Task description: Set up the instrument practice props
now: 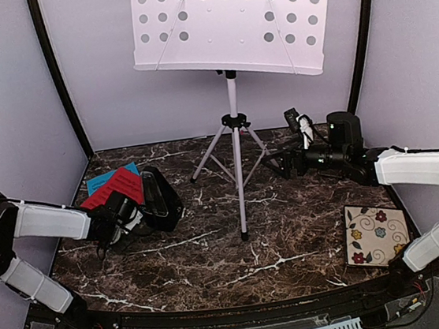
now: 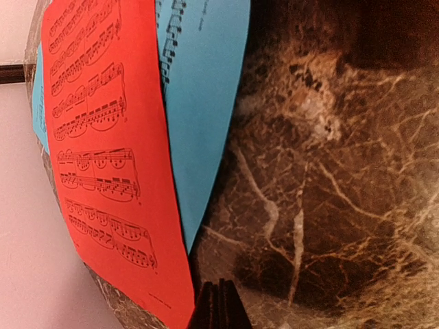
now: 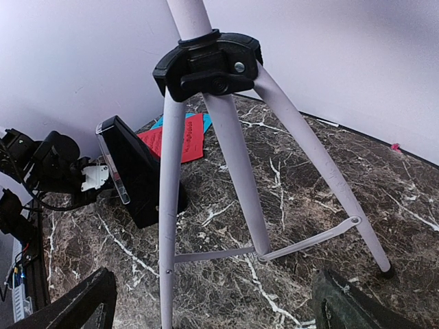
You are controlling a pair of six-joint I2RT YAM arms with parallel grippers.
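The white tripod music stand (image 1: 239,170) stands mid-table, its perforated desk (image 1: 227,21) high at the back. The red page (image 1: 113,188) lies over the cyan-blue page (image 1: 98,180) at the far left. The black pyramid metronome (image 1: 161,200) with clear cover stands beside them. My left gripper (image 1: 123,219) is just left of the metronome. In the left wrist view its fingertips (image 2: 219,305) are pressed together, next to the red page's corner (image 2: 103,137) and the blue page (image 2: 199,103). My right gripper (image 3: 212,308) is open, facing the tripod legs (image 3: 236,171). The metronome (image 3: 140,171) shows beyond them.
A floral square tile (image 1: 376,234) lies at the front right under the right arm. Purple walls close in the dark marble table (image 1: 291,236) on three sides. The stand's three legs spread across the table's back middle.
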